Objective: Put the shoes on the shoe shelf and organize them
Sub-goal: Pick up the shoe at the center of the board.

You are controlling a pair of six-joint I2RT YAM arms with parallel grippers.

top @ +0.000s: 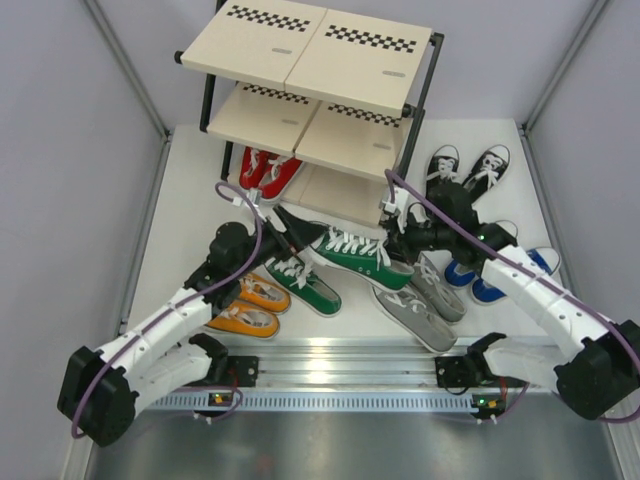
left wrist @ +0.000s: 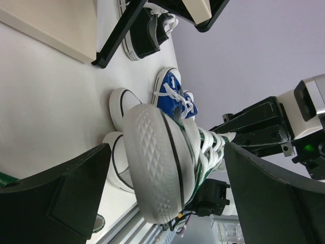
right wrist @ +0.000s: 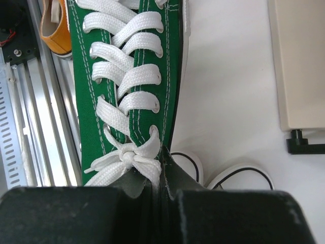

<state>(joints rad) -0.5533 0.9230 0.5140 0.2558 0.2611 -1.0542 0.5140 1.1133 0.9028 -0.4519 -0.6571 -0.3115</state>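
The shoe shelf (top: 310, 45) stands at the back, its top two tiers bare. My right gripper (top: 398, 243) is shut on the collar of a green shoe (top: 355, 255) and holds it in front of the shelf. In the right wrist view my right gripper (right wrist: 162, 173) pinches it just behind the lace bow, and the green shoe (right wrist: 132, 66) points away. My left gripper (top: 288, 227) is open at the toe. In the left wrist view the shoe's white toe cap (left wrist: 152, 162) sits between the spread fingers of my left gripper (left wrist: 165, 152). The other green shoe (top: 305, 283) lies below.
The red pair (top: 268, 170) lies on the left of the shelf's bottom tier. The black pair (top: 465, 168) is at the back right, the blue pair (top: 500, 275) at the right, the grey pair (top: 420, 305) at the front, and the orange pair (top: 250, 305) at the front left by the rail (top: 340, 375).
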